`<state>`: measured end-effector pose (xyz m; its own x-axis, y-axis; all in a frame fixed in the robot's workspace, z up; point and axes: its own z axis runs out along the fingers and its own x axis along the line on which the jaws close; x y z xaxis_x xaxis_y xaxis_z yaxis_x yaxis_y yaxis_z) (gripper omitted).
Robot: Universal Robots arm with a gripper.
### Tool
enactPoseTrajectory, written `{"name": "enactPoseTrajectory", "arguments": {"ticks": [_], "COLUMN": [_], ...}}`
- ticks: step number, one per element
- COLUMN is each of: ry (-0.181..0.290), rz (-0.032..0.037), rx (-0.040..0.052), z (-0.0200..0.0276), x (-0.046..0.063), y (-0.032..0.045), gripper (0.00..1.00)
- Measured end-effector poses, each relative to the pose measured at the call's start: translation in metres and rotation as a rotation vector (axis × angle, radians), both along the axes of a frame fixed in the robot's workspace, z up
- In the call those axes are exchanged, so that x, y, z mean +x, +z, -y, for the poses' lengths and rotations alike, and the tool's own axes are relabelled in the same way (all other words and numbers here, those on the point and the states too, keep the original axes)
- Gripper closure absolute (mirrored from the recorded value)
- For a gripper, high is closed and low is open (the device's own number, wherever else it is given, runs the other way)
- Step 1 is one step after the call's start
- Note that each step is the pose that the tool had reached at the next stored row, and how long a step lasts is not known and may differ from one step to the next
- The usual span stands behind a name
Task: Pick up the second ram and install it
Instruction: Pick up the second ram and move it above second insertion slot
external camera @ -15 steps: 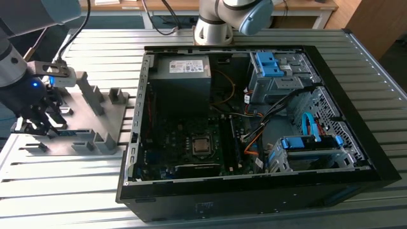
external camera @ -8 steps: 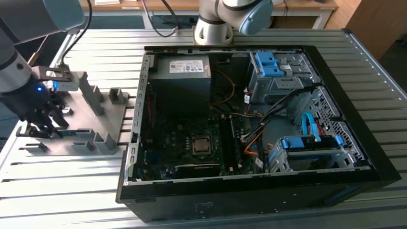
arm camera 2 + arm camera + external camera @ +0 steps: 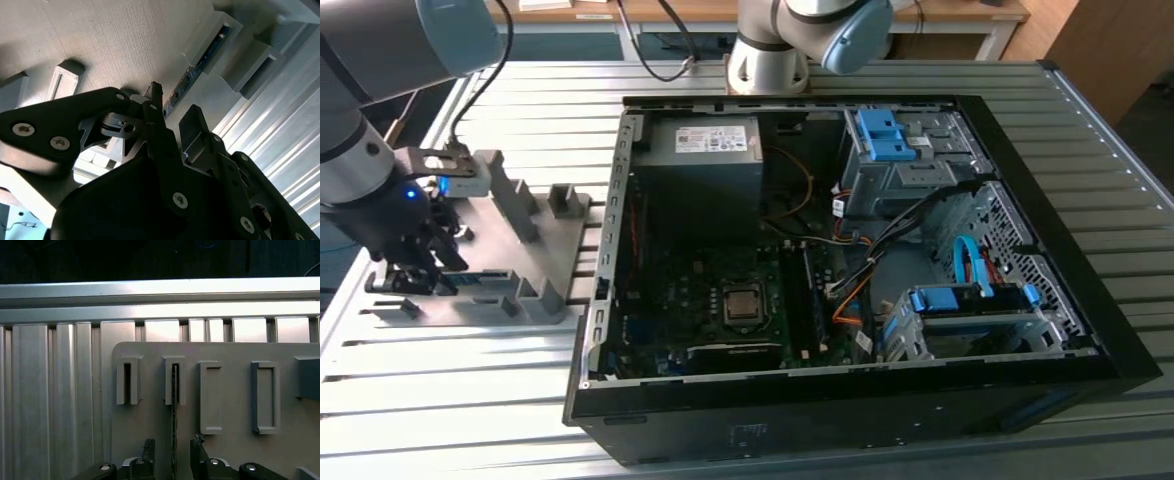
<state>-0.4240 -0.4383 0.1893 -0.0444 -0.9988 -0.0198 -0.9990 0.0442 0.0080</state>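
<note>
Two fingers [image 3: 148,446] parted; the end effector [image 3: 173,444] straddles the second ram [image 3: 174,415].

A black computer case [image 3: 854,430] lies open on the ribbed metal counter [image 3: 1094,140]. Inside sit a grey power supply [image 3: 707,165], a bare processor [image 3: 744,305], blue drive brackets [image 3: 881,130] and loose cables [image 3: 894,235]. Just beside it, on the exterior view's left, a grey holder plate [image 3: 467,310] carries upright slotted blocks [image 3: 520,205]. Wooden furniture [image 3: 947,12] stands beyond.
</note>
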Motion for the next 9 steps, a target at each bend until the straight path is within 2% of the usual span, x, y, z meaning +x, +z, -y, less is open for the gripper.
{"name": "enactPoseTrajectory", "arguments": {"ticks": [6,8,9], "ry": [0.0,0.0,0.0], "rz": [0.0,0.0,0.0], "rx": [0.0001,0.0001,0.0002], "z": [0.0,0.0,0.0], "x": [0.0,0.0,0.0], "y": [-0.0001,-0.0001,-0.0002], "gripper": [0.6,0.73,0.73]}}
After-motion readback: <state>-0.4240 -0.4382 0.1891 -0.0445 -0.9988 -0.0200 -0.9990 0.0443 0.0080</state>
